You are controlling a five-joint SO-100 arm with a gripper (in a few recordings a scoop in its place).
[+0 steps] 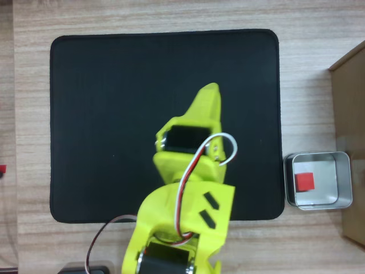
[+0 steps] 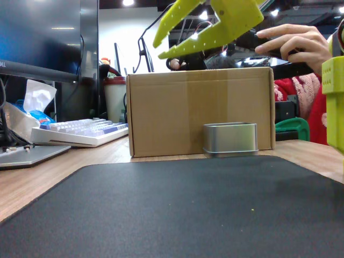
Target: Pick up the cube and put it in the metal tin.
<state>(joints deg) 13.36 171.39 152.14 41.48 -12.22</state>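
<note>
The small red cube point(image 1: 305, 181) sits inside the shallow silvery metal tin point(image 1: 344, 165), toward its left side in the overhead view, on the shiny pale floor. The tin stands on the wooden tabletop point(image 1: 171, 17), just beside the right edge of the black rectangular mat point(image 1: 114, 114). In the fixed view the tin point(image 2: 230, 138) is right in front of the brown cardboard box point(image 2: 199, 110), its wall hiding what lies inside. The bright yellow-green gripper point(image 2: 161, 47) hangs high above the mat, its two pointed fingers closed together with nothing between them. From overhead the gripper point(image 1: 210, 94) is over the mat's middle, well apart from the tin. A person's hand point(image 2: 298, 43) shows behind the box, and a white keyboard point(image 2: 80, 131) lies off at the left.
</note>
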